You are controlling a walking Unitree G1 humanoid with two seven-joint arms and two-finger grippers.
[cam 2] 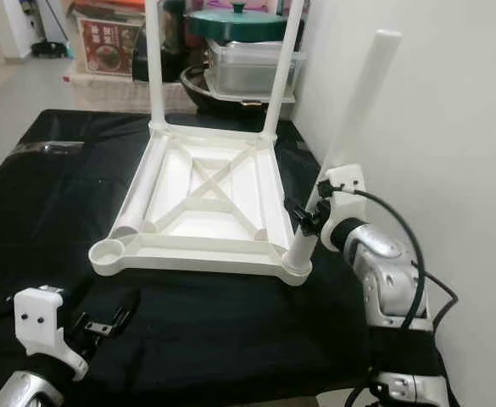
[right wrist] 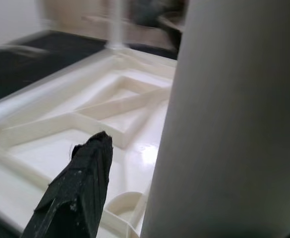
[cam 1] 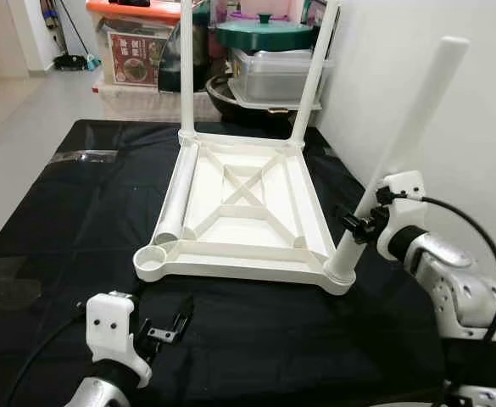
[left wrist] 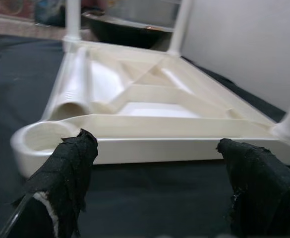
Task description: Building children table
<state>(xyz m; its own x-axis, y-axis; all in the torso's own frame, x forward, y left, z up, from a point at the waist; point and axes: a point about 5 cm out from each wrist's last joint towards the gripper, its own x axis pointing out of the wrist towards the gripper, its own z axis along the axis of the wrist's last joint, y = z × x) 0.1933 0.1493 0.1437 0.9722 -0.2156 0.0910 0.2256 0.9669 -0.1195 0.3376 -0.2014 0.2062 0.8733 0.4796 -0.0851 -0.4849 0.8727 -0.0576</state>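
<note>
The white plastic tabletop point(cam 1: 243, 208) lies upside down on a black cloth point(cam 1: 61, 220), its ribbed underside facing up with an X-shaped brace across the middle. At the tabletop's two far corners, white legs stand upright in their sockets: one at the far left point(cam 1: 186, 68) and one at the far right point(cam 1: 314, 76). At its near right corner a third leg point(cam 1: 400, 148) sits with its foot in the socket, leaning outward away from the tabletop toward the white wall point(cam 1: 400, 51). A fourth leg point(cam 1: 175, 197) lies loose inside the tabletop, stretched along its left edge. The socket at the near left corner point(cam 1: 152, 256) is an open round cup.

The right gripper point(cam 1: 362, 222) is open at the leaning leg, low down, just above the tabletop's near right corner; in the right wrist view one black finger point(right wrist: 78, 191) shows beside the leg's pale shaft.

The left gripper point(cam 1: 164, 326) hovers over the cloth just in front of the tabletop's near edge, short of the open socket. Its fingers point(left wrist: 68, 171) stand wide apart with nothing between them.

Beyond the tabletop's far edge, off the cloth, sit a green pot point(cam 1: 263, 32) on a clear storage box point(cam 1: 273, 75) and a box with an orange lid point(cam 1: 137, 42).
</note>
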